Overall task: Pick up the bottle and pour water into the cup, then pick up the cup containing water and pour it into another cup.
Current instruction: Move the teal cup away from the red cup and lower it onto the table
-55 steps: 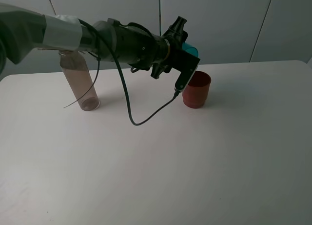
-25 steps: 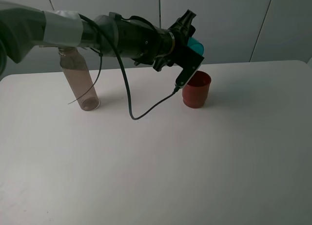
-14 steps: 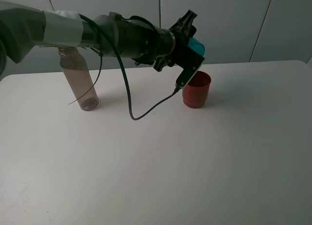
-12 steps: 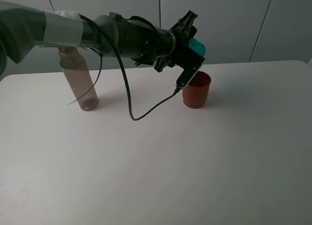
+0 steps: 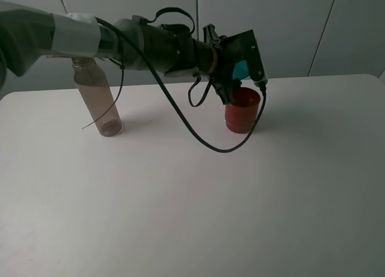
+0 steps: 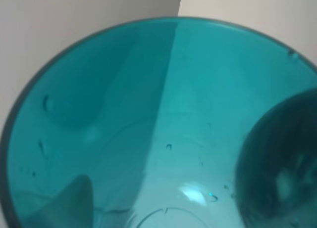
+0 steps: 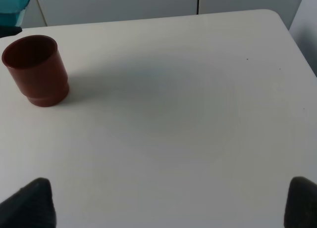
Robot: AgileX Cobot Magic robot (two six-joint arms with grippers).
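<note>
Your left gripper point(image 5: 239, 65) pinches the translucent teal plastic tumbler point(image 5: 242, 67) just above the opaque red-brown stepped cup point(image 5: 242, 110) on the white table point(image 5: 240, 199). The tall tinted clear bottle point(image 5: 96, 100) stands well apart, at the left. Your right gripper point(image 7: 168, 196) hangs spread over bare table. Watch the tilt — if the teal rim sits off the red mouth, water could spill; droplets inside suggest little remains.

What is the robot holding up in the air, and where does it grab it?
The left gripper holds the teal cup above the red cup. Where its fingers grip the cup is hidden. The right gripper holds nothing.
</note>
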